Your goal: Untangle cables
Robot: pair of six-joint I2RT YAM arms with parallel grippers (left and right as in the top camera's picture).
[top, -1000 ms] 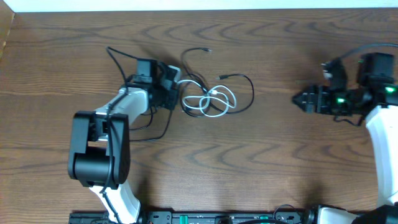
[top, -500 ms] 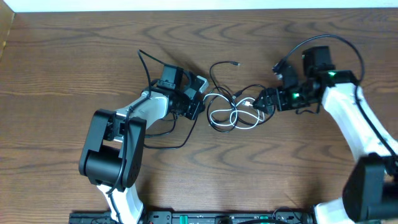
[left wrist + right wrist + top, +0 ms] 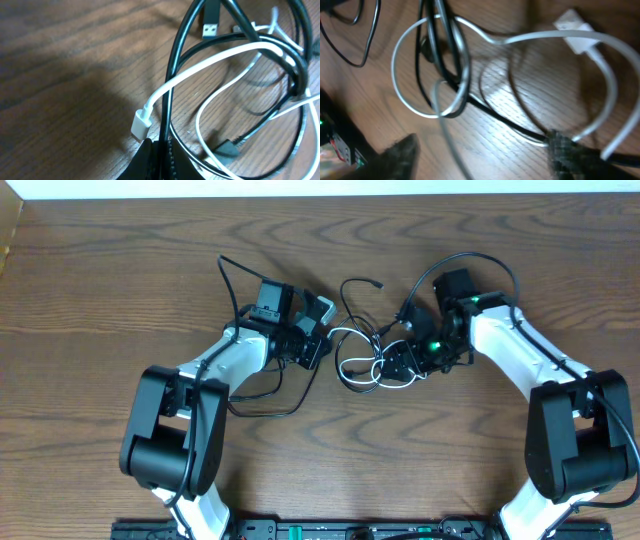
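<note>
The black cable point(image 3: 350, 292) and the white cable point(image 3: 352, 370) lie tangled in loops on the wooden table between my two arms. My left gripper point(image 3: 318, 340) sits at the tangle's left edge. In the left wrist view, the left gripper point(image 3: 161, 156) is shut on the black cable point(image 3: 172, 85), with a white plug point(image 3: 141, 124) just beside the fingertips. My right gripper point(image 3: 400, 362) is at the tangle's right edge. In the right wrist view, the right gripper point(image 3: 480, 155) is open, with white loops point(image 3: 425, 70) and a black strand point(image 3: 495, 117) lying between the fingers.
The wooden table point(image 3: 450, 470) extends all round. A thicker black robot wire point(image 3: 262, 398) loops beside the left arm, and another point(image 3: 470, 262) arches over the right arm. A black USB plug point(image 3: 211, 25) lies at the tangle's far side.
My right arm has swung in from the far right to the tangle's right edge. My left gripper and the tangle have shifted a little to the right.
</note>
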